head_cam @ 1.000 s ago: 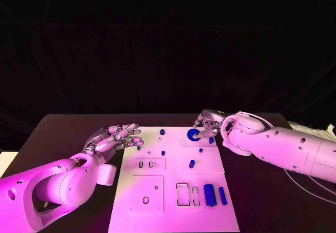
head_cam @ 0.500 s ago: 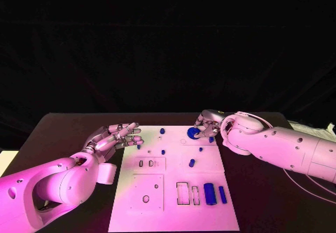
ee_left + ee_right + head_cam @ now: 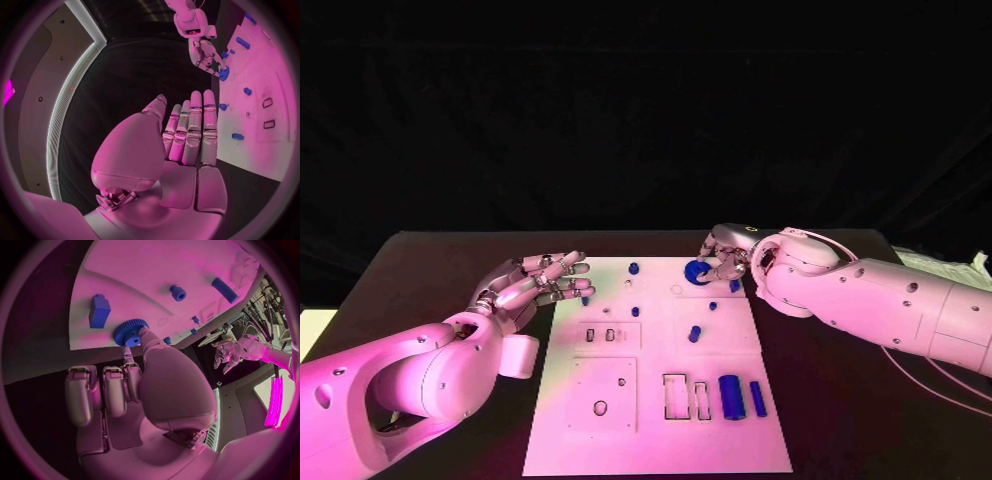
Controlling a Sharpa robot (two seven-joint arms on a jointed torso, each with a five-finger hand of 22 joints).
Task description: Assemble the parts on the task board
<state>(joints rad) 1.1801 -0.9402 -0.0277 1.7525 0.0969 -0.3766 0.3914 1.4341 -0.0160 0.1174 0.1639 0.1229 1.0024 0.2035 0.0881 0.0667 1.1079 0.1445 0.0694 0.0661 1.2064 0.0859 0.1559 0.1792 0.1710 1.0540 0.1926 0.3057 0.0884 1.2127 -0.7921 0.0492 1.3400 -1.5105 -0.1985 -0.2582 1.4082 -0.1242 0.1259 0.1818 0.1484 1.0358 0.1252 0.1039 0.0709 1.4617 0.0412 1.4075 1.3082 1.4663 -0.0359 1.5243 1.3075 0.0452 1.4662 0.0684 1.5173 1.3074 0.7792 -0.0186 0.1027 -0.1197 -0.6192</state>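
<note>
Right robot hand [image 3: 720, 262] pinches gear [image 3: 697, 273] near board's [image 3: 632, 420] far edge; loose pinch risks misseating. Left robot hand [image 3: 534, 282] wide, empty.

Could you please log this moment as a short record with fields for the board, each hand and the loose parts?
board: white task board in the middle of the black table
right hand: at the board's far right corner, holds a blue gear
left hand: holds nothing, fingers apart, at the board's left edge
loose parts: two blue bars lie at the board's near right
</note>
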